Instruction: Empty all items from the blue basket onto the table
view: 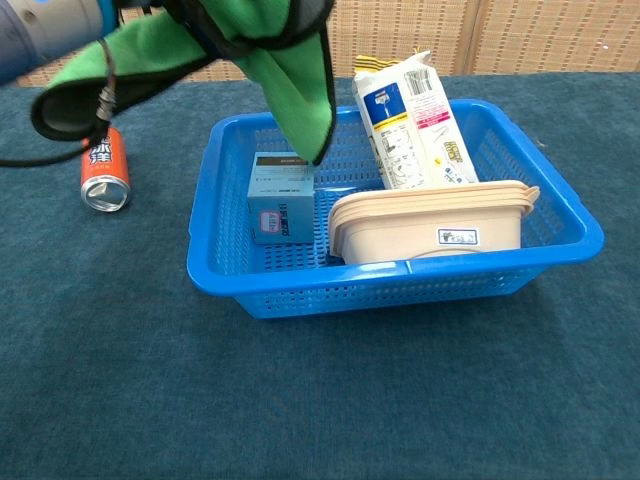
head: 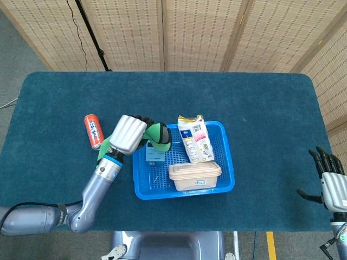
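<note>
Our left hand (head: 127, 134) grips a green cloth with black edging (view: 290, 80), lifted above the left rim of the blue plastic basket (view: 300, 295). Below it stands a small blue box (view: 281, 197); beyond lie a beige lidded container (view: 430, 228) and white packet (view: 412, 115). Our right hand (head: 331, 181) hangs with fingers spread past the counter (head: 271, 97).

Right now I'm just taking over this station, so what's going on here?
The robot is emptying the blue plastic basket. Its left hand holds a green cloth with black edging lifted above the basket's left side. A small pale-blue box, a white printed packet and a beige lidded container are in the basket. An orange can lies on the dark teal table. The right hand hangs open at the table's right edge.
</note>
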`<state>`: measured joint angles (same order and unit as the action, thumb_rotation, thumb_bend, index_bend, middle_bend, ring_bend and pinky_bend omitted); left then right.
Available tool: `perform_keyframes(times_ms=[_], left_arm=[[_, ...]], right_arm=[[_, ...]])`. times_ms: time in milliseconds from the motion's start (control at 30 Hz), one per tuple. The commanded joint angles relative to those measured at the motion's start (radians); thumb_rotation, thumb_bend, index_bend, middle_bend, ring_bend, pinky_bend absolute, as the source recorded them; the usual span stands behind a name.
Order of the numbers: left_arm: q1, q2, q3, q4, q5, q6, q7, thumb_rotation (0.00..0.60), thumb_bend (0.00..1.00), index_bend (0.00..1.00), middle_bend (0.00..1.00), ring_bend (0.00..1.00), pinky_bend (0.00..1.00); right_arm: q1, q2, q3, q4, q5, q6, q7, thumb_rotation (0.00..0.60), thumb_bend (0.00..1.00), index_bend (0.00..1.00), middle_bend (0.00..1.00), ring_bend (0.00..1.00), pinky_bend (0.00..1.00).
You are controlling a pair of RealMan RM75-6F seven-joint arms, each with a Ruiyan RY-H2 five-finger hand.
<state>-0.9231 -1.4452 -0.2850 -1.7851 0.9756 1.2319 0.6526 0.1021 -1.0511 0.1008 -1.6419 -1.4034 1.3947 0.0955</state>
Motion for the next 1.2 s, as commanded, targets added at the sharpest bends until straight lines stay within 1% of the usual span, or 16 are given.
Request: perform_keyframes(times_ms=[33,100,200,333,400,467,500,533,567,600,633,700,767,867,1067,1200], left_arm=[[0.058,0.134,-0.033,-0.048,0.006,0.025,-0.041,0.6,0.5,0.66,0.61,0.57,0.65],[0.081,0.178,-0.036,-0.033,-0.003,0.017,-0.073,0.6,0.49,0.65,0.61,0.56,0.65],[0.123,0.23,-0.031,0.037,-0.026,-0.018,-0.161,0.6,0.47,0.65,0.61,0.56,0.65],[0.159,0.245,-0.024,0.164,-0.05,-0.071,-0.277,0.6,0.47,0.64,0.61,0.55,0.65],[0.171,0.237,-0.021,0.236,-0.062,-0.106,-0.335,0.6,0.46,0.63,0.59,0.51,0.65],[0.177,0.223,-0.017,0.296,-0.06,-0.137,-0.386,0.6,0.42,0.53,0.46,0.4,0.61],[0.179,0.214,-0.015,0.323,-0.057,-0.156,-0.415,0.6,0.35,0.37,0.29,0.26,0.52],[0.18,0.209,-0.012,0.346,-0.048,-0.19,-0.457,0.6,0.26,0.2,0.14,0.13,0.38],[0.181,0.213,-0.008,0.352,-0.04,-0.223,-0.493,0.6,0.2,0.1,0.06,0.06,0.27],[0.184,0.225,-0.009,0.349,-0.028,-0.269,-0.55,0.6,0.11,0.01,0.0,0.0,0.13],[0.186,0.236,-0.013,0.341,-0.02,-0.298,-0.594,0.6,0.05,0.0,0.0,0.0,0.04],[0.19,0.254,-0.021,0.326,0.001,-0.328,-0.654,0.6,0.01,0.0,0.0,0.0,0.0],[0.198,0.29,-0.027,0.302,0.054,-0.343,-0.715,0.6,0.0,0.0,0.0,0.0,0.0],[0.211,0.354,-0.022,0.235,0.118,-0.353,-0.749,0.6,0.0,0.0,0.0,0.0,0.0],[0.225,0.472,0.001,0.051,0.177,-0.37,-0.718,0.6,0.0,0.0,0.0,0.0,0.0],[0.227,0.491,0.022,-0.044,0.227,-0.36,-0.678,0.6,0.0,0.0,0.0,0.0,0.0]], right_arm=[[-0.001,-0.002,-0.003,-0.004,-0.003,0.002,-0.01,0.6,0.0,0.0,0.0,0.0,0.0],[0.0,-0.003,-0.005,-0.008,-0.006,0.002,-0.014,0.6,0.0,0.0,0.0,0.0,0.0],[-0.001,-0.003,-0.006,-0.011,-0.007,0.005,-0.02,0.6,0.0,0.0,0.0,0.0,0.0],[0.0,-0.006,-0.007,-0.012,-0.004,0.0,-0.029,0.6,0.0,0.0,0.0,0.0,0.0],[0.003,-0.01,-0.008,-0.012,-0.002,-0.007,-0.037,0.6,0.0,0.0,0.0,0.0,0.0],[0.006,-0.013,-0.009,-0.012,0.0,-0.012,-0.047,0.6,0.0,0.0,0.0,0.0,0.0],[0.008,-0.015,-0.01,-0.013,0.0,-0.015,-0.053,0.6,0.0,0.0,0.0,0.0,0.0],[0.009,-0.018,-0.011,-0.014,0.001,-0.017,-0.059,0.6,0.0,0.0,0.0,0.0,0.0],[0.01,-0.019,-0.012,-0.014,0.001,-0.018,-0.063,0.6,0.0,0.0,0.0,0.0,0.0],[0.01,-0.021,-0.012,-0.014,0.002,-0.02,-0.067,0.6,0.0,0.0,0.0,0.0,0.0],[0.011,-0.022,-0.012,-0.014,0.003,-0.02,-0.07,0.6,0.0,0.0,0.0,0.0,0.0],[0.011,-0.023,-0.013,-0.014,0.005,-0.022,-0.073,0.6,0.0,0.0,0.0,0.0,0.0],[0.012,-0.024,-0.012,-0.014,0.008,-0.023,-0.076,0.6,0.0,0.0,0.0,0.0,0.0],[0.012,-0.023,-0.012,-0.016,0.009,-0.023,-0.076,0.6,0.0,0.0,0.0,0.0,0.0],[0.01,-0.018,-0.014,-0.021,0.002,-0.019,-0.069,0.6,0.0,0.0,0.0,0.0,0.0],[0.009,-0.014,-0.015,-0.023,-0.002,-0.017,-0.063,0.6,0.0,0.0,0.0,0.0,0.0]])
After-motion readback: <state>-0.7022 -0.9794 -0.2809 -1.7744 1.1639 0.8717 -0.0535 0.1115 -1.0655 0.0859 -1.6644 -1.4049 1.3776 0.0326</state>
